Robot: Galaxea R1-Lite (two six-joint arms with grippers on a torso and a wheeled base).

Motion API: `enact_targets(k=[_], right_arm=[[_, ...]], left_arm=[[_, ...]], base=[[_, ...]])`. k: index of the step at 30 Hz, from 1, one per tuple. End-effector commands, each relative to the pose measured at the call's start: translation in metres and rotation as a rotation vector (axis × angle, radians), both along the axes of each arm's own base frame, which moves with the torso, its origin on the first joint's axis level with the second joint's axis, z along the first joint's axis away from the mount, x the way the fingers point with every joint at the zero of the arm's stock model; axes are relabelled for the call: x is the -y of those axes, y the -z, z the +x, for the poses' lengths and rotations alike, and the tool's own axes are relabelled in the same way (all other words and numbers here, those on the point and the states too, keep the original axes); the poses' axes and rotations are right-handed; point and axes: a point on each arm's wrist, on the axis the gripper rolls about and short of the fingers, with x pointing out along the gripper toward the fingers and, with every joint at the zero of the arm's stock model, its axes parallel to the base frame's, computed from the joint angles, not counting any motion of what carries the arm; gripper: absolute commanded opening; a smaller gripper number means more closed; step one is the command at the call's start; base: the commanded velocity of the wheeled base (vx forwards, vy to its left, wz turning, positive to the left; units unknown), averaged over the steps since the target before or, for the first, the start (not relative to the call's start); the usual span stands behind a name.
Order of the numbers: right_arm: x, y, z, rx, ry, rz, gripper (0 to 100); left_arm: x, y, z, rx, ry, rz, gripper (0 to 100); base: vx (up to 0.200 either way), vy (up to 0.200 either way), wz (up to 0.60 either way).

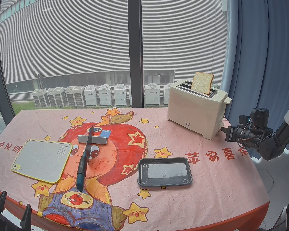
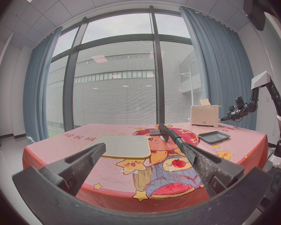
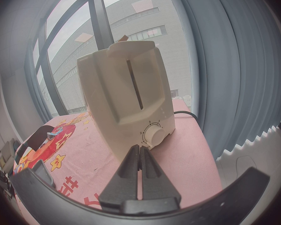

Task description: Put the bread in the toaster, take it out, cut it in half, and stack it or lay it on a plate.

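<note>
**Bread upright in the toaster slot**

Your square, brown-crusted bread (image 1: 202,82) stands half out of the boxy cream toaster (image 1: 196,113) at the bench's far right corner. The flat dark rectangular plate (image 1: 164,172) lies toward the near edge. The right gripper (image 3: 140,148) has its jaws pressed together, just beside the toaster's dial. The left gripper (image 2: 142,147) has its jaws spread wide, gripping nothing.

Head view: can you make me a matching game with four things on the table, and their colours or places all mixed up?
Things:
1. bread
2. knife
3. cutting board
4. plate

Clues:
A. has a yellow rim
B. sticks up out of the toaster
C. dark and rectangular
D. has a teal handle

Pairs: 1-B, 2-D, 3-A, 4-C
</note>
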Motion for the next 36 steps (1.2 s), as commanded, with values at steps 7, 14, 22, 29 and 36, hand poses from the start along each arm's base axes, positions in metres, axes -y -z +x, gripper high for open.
enact_targets(k=[7, 14, 22, 29, 36], right_arm=[[-0.001, 0.001, -0.006, -0.002, -0.005, -0.001, 0], [-0.003, -0.023, -0.025, 0.047, -0.019, 0.000, 0], [-0.008, -0.050, -0.056, 0.115, -0.051, -0.009, 0], [-0.004, -0.073, -0.081, 0.182, -0.048, -0.002, 0], [-0.001, -0.091, -0.099, 0.247, -0.050, 0.005, 0]], left_arm=[[0.000, 0.004, 0.001, -0.016, 0.000, 0.000, 100], [0.000, 0.004, 0.001, -0.016, 0.000, 0.000, 100], [0.000, 0.004, 0.001, -0.016, 0.000, 0.000, 100], [0.000, 0.004, 0.001, -0.016, 0.000, 0.000, 100], [0.000, 0.004, 0.001, -0.016, 0.000, 0.000, 100]], base=[[0.000, 0.000, 0.00], [0.000, 0.000, 0.00], [0.000, 0.000, 0.00], [0.000, 0.000, 0.00], [0.000, 0.000, 0.00]])
